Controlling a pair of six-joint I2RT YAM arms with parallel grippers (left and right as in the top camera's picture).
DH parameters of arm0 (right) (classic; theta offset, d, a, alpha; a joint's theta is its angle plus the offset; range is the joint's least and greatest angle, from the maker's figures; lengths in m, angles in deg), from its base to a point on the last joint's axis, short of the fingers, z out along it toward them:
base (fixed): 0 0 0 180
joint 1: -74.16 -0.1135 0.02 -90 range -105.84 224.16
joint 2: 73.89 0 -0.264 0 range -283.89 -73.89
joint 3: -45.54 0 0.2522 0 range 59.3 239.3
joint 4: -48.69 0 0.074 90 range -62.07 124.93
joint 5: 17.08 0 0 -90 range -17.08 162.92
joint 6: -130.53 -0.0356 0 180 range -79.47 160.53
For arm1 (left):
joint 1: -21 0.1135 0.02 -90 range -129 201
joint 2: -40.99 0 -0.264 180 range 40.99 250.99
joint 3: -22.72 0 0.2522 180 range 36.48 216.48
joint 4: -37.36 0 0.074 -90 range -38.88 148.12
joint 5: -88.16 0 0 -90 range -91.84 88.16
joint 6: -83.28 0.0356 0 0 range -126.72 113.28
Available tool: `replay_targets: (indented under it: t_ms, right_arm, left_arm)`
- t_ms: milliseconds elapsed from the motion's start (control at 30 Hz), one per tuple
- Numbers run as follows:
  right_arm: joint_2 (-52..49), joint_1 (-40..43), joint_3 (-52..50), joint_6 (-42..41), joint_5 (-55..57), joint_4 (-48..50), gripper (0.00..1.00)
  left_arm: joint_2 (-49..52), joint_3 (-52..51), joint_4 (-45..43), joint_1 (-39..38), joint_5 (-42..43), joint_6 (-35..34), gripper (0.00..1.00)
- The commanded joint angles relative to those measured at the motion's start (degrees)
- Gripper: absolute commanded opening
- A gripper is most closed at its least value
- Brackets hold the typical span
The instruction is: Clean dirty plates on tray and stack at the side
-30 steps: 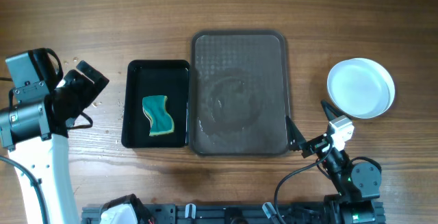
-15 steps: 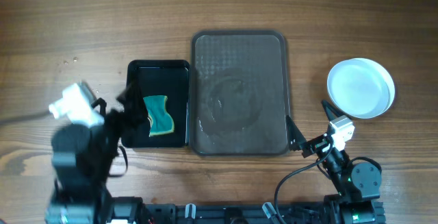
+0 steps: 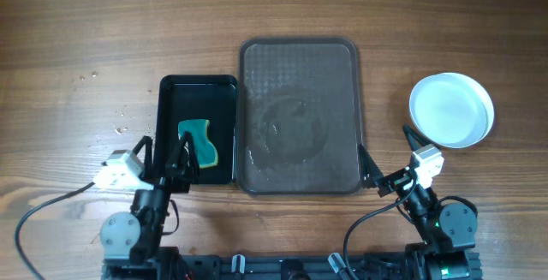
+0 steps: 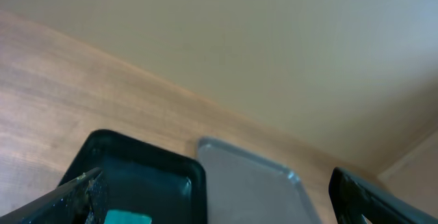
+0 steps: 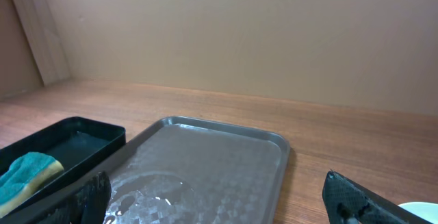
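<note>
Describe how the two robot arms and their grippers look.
Both arms are black. The left arm has a round grey joint, a white wrist block and a black cable trailing left. The right arm shows a white wrist block, a green light and a black cable. The left gripper and right gripper have slim black fingers.

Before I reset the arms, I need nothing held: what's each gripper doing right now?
Left gripper: open, holding nothing.
Right gripper: open, holding nothing.
</note>
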Motion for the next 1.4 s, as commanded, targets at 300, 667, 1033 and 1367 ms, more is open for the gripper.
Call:
replay_targets:
  t_ms: [300, 667, 1033, 1367]
  right_arm:
    - [0.5, -0.2, -0.1, 0.5, 0.1, 0.2, 1.0]
    - [0.5, -0.2, -0.1, 0.5, 0.2, 0.2, 1.0]
    - [0.5, -0.2, -0.1, 0.5, 0.2, 0.2, 1.0]
    - [0.5, -0.2, -0.1, 0.5, 0.2, 0.2, 1.0]
  left_arm:
    - [-0.6, -10.0, -7.2, -0.5, 0.3, -0.7, 1.0]
    - [-0.5, -10.0, -7.2, -0.5, 0.3, -0.7, 1.0]
    - [-0.5, -10.0, -7.2, -0.5, 0.3, -0.7, 1.0]
    - [-0.5, -10.0, -7.2, -0.5, 0.3, -0.7, 1.0]
